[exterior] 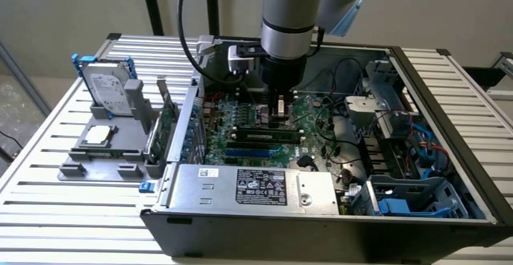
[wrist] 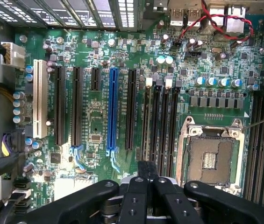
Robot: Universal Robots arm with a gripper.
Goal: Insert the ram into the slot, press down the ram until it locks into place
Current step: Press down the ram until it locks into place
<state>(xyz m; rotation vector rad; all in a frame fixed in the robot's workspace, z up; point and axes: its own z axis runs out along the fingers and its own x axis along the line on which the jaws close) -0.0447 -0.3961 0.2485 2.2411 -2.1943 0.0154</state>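
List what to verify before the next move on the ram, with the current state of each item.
1. Ram lies along the black memory slots, next to the blue socket: ok.
2. Ram locked fully down: cannot tell.
3. Gripper lined up with one end of the slot row: ok.
4. Red cable away from the slots: ok.
5. White latches closed: cannot tell.

Robotics lab bench for sure: robot arm (exterior: 289, 12) over an open PC case (exterior: 321, 235) on a slatted metal table (exterior: 72, 217), hard drive (exterior: 108, 91) jig at 9 o'clock.
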